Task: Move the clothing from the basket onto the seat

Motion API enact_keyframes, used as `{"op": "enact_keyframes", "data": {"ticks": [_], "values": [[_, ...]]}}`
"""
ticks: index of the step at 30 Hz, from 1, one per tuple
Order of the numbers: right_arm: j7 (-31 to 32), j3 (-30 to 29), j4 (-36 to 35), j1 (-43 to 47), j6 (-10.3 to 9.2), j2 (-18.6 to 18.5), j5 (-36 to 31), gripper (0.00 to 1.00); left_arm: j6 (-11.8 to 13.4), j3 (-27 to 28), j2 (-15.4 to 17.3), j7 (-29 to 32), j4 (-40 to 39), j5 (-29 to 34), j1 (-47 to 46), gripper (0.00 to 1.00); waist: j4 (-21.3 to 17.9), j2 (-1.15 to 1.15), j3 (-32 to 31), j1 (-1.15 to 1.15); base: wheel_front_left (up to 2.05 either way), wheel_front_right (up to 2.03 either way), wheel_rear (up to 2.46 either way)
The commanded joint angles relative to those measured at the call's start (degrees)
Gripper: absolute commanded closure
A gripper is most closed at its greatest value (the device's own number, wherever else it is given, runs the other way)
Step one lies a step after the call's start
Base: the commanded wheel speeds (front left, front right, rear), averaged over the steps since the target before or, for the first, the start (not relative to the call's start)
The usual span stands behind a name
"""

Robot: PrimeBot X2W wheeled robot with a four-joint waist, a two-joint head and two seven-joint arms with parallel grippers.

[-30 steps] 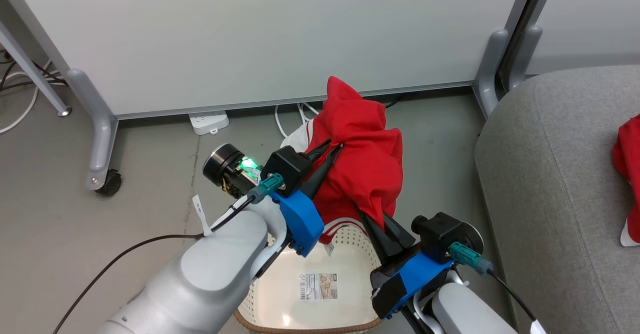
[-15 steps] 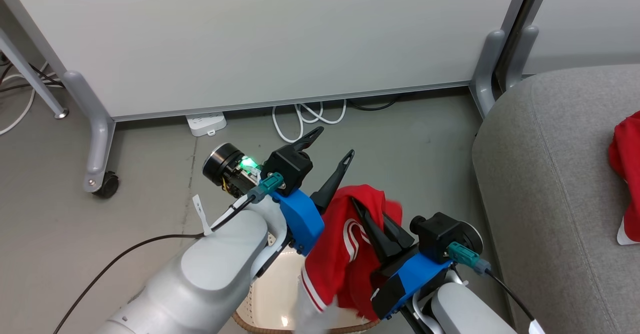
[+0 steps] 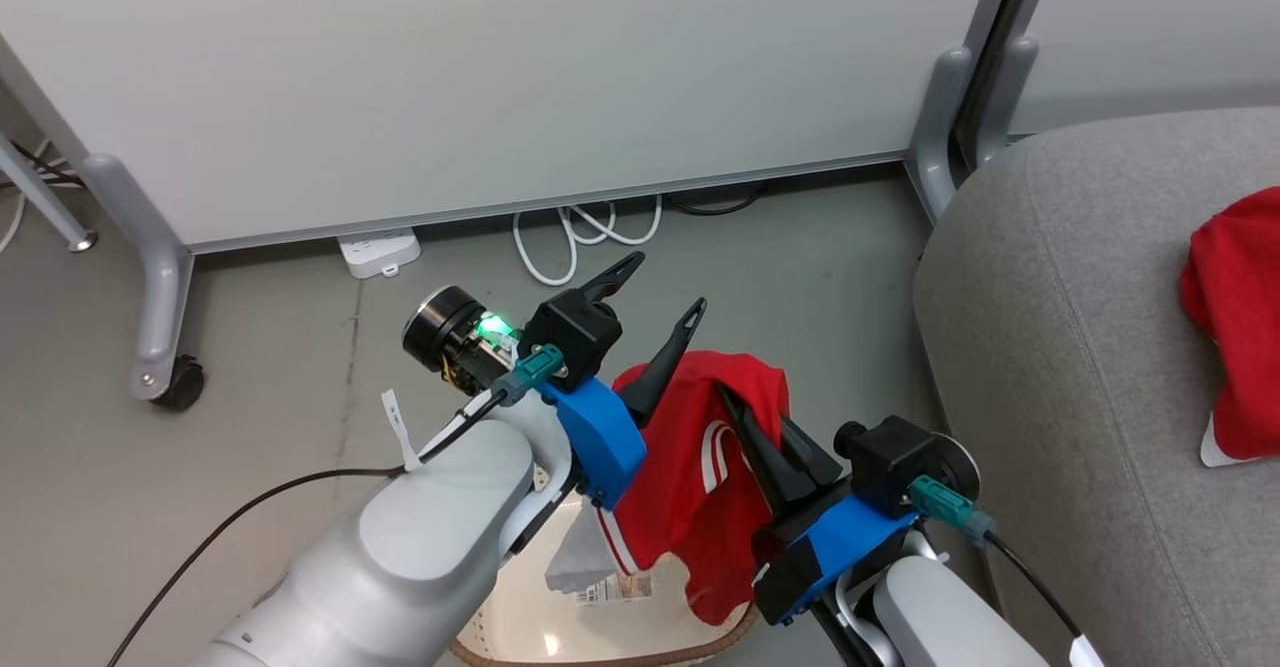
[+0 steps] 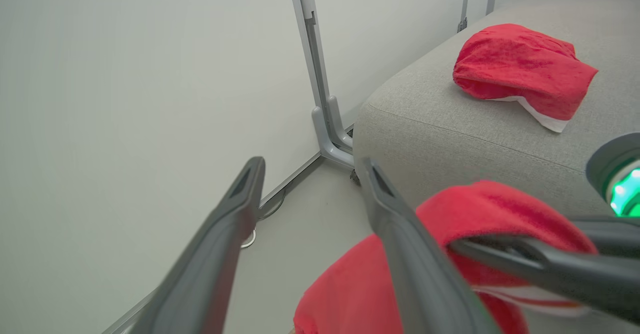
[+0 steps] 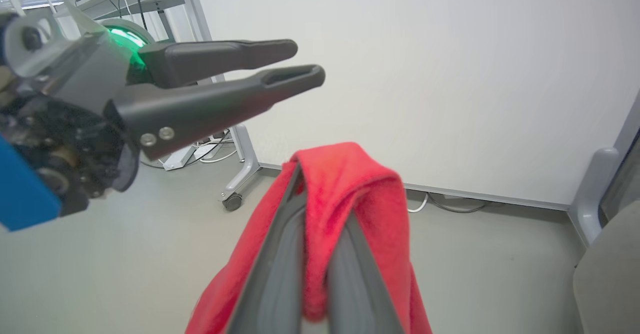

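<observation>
A red garment with white stripe trim (image 3: 700,467) hangs over the basket (image 3: 600,655), with my right gripper (image 3: 728,397) shut on its top fold. In the right wrist view the cloth (image 5: 350,184) drapes over the closed right gripper (image 5: 320,204). Just left of the garment, my left gripper (image 3: 666,285) is open and holds nothing; its fingers spread wide in its own view (image 4: 311,162). A second red garment (image 3: 1235,317) lies on the grey seat (image 3: 1050,347) at the right, also seen as a red bundle (image 4: 520,68) on the seat (image 4: 450,123).
White partition panels stand behind on grey legs, one with a caster (image 3: 165,387). A power strip (image 3: 378,252) and a coiled white cable (image 3: 570,237) lie on the floor at the panel's foot. A black cable trails from my left arm.
My left gripper opened and let go of the garment, which dropped from its raised spread and now hangs from the right gripper alone. The head camera turned slightly right.
</observation>
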Motion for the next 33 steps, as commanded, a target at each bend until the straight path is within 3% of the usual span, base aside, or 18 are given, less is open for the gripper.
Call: {"op": "enact_keyframes", "data": {"ticks": [1,33], "values": [[0.0,-0.5,-0.4,0.3,-0.06,0.0,-0.5,1.00,0.1,0.3,0.2,-0.3,-0.1,-0.1,0.6,0.00,-0.7,0.00,0.2,0.00,0.00,0.00,0.00],[0.0,-20.0,-8.0,-1.0,-0.06,0.0,-5.5,1.00,-0.6,-1.3,1.0,-0.2,-4.5,1.7,-1.3,0.00,-15.6,0.00,9.5,0.00,0.00,0.00,0.00]]}}
